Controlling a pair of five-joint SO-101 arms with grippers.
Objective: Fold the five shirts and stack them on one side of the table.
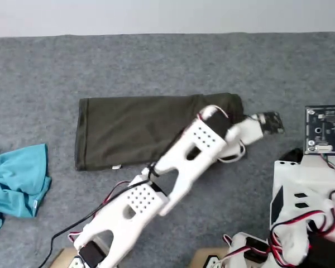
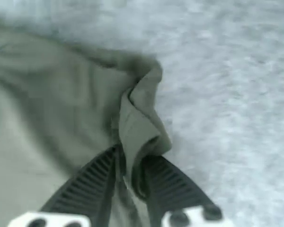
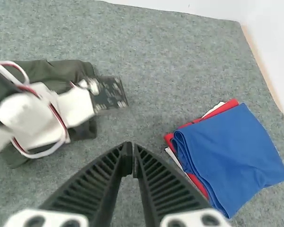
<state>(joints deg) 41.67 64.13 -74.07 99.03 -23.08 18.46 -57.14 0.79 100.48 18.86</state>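
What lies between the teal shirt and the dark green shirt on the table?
Nothing. In the high view, the stretch of grey mat between the teal shirt and the dark green shirt is bare.

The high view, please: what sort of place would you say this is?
Probably a robotics test bench: a grey-covered table, a white desktop arm, an olive shirt spread out, and a crumpled teal shirt set aside.
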